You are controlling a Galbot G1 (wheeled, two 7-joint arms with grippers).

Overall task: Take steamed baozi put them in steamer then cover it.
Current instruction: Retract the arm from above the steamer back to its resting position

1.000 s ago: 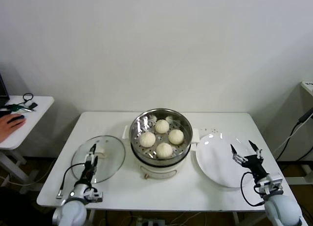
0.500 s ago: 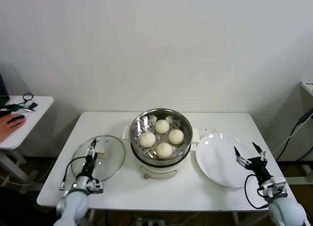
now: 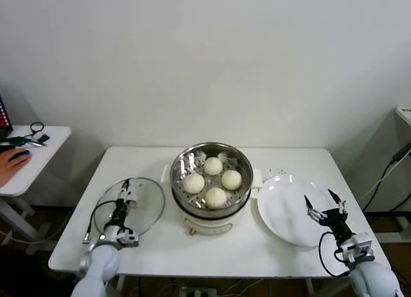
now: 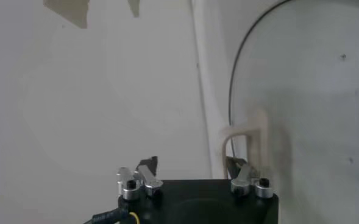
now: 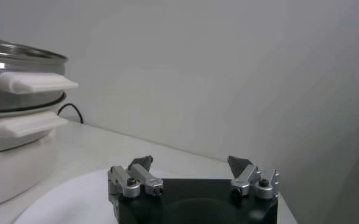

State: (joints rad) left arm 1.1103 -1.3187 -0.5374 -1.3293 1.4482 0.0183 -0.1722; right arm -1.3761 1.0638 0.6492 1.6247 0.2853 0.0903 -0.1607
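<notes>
Hovering low over the cover (image 3: 129, 206), the left gripper (image 3: 122, 206) sits with its fingers spread to either side of the cream-white handle (image 4: 245, 141). In the left wrist view one fingertip (image 4: 235, 164) lies right against the handle's near end and the other finger (image 4: 147, 163) stands well apart, clear of the glass, so the jaws are fairly wide and nothing is clamped; whether that near tip truly touches the handle is hard to tell.

Over at the near right, the right gripper (image 3: 322, 207) hangs above the right edge of the white plate (image 3: 282, 207) with its fingers splayed wide and nothing between them.

The cover lies flat on the white table (image 3: 154, 245), just to the left of the steamer (image 3: 212, 181) and close to touching its white base. Its handle stands upright in the middle of the glass, its long axis running roughly away from the robot. The steamer stands open at the table's centre with four steamed baozi (image 3: 213, 180) resting on its perforated floor.

Much of the cover's near part is masked by the left gripper and its cable in the head view, and the left wrist view cuts the glass rim off at its edge. The right wrist view shows only a slice of the steamer's side handles (image 5: 36, 82).
</notes>
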